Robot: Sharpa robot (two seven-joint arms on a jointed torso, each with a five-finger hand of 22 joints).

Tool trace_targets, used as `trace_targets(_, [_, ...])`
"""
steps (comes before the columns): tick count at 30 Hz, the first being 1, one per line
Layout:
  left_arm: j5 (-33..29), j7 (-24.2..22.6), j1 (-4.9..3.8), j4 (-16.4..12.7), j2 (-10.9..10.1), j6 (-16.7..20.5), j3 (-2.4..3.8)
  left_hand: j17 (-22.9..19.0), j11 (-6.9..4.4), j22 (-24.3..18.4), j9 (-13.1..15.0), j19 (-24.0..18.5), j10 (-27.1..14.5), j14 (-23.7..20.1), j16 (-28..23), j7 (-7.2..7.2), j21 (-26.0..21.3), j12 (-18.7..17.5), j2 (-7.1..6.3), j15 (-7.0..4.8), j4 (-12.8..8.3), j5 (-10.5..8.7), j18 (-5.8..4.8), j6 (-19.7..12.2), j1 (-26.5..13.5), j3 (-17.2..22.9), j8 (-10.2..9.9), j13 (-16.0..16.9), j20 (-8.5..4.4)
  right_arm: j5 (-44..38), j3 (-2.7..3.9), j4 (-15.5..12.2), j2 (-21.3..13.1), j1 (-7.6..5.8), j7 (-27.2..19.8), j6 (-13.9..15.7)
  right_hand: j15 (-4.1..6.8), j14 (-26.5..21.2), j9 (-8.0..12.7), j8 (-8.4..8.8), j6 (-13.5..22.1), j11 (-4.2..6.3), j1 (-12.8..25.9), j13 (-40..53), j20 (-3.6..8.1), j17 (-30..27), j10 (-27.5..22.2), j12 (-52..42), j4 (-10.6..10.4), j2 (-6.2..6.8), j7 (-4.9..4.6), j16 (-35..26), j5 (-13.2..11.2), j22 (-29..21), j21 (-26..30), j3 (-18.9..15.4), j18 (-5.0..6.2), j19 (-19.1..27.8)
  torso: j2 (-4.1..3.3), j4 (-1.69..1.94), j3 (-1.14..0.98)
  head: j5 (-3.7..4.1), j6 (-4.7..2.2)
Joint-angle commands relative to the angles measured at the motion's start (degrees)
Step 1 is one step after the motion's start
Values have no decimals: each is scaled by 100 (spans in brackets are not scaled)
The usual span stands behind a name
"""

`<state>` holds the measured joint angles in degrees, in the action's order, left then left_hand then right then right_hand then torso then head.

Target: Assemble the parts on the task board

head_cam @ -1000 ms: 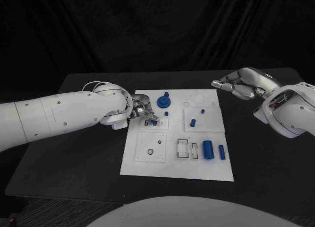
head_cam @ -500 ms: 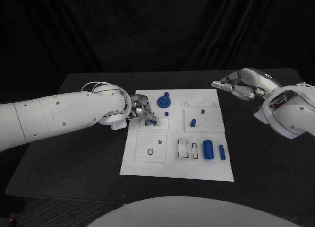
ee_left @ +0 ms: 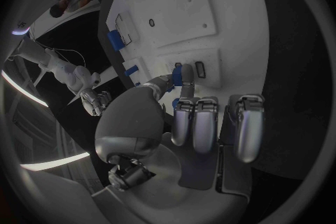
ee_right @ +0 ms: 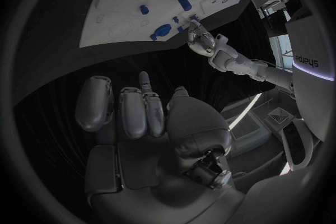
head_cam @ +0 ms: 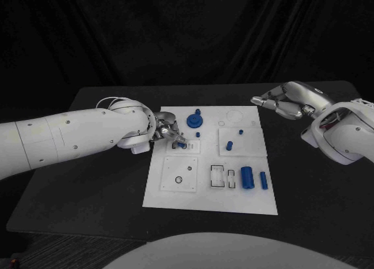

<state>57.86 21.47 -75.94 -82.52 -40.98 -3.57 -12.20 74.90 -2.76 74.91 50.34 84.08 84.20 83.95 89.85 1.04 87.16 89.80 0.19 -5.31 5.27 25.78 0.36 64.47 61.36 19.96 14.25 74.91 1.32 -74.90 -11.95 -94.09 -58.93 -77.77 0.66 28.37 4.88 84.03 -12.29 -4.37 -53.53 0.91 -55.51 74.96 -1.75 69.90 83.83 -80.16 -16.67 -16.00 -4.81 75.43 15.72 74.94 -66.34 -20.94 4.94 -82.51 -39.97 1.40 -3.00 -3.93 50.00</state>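
Left hand pinches a small blue part at the slotted block on the task board. Mid-board, several blue parts lie loose, so assembly looks early. Right hand hovers off the board's far right corner, fingers curled, holding nothing.

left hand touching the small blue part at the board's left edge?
Touching. In the left wrist view the left hand pinches the small blue part between thumb and a finger over the task board; right hand hovers off the board.

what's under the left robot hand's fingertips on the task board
The left robot hand pinches a small blue part over a slotted square panel of the white task board. Whether the part's lower end sits in a slot is covered by the fingers.
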Motion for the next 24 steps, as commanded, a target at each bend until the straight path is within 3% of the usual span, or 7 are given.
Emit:
trace_targets(1, [-1,-61,20,6,18,-101,-1,1510,-17,1290,4,283,580,605,15,-5,-30,20,48,0,-439,19,71,-40,-22,478,-44,1509,-15,-6,5,1,-9,14,114,-17,-37,257,-5,-15,-32,-7,-39,655,-13,-11,14,-16,13,-4,9,2,37,757,-16,-1,-36,13,1,2,1,-1,0])
trace_targets(24, [-1,-58,38,6,39,-147,-1,1510,-9,1284,2,273,580,605,15,3,-41,20,50,7,-437,2,74,-57,-36,482,-61,1509,-10,-6,5,20,19,17,159,-83,-37,256,-6,-17,-37,-8,-50,648,-13,-18,10,-8,14,-12,8,-2,39,758,-14,2,-36,13,0,-7,-5,-13,0])
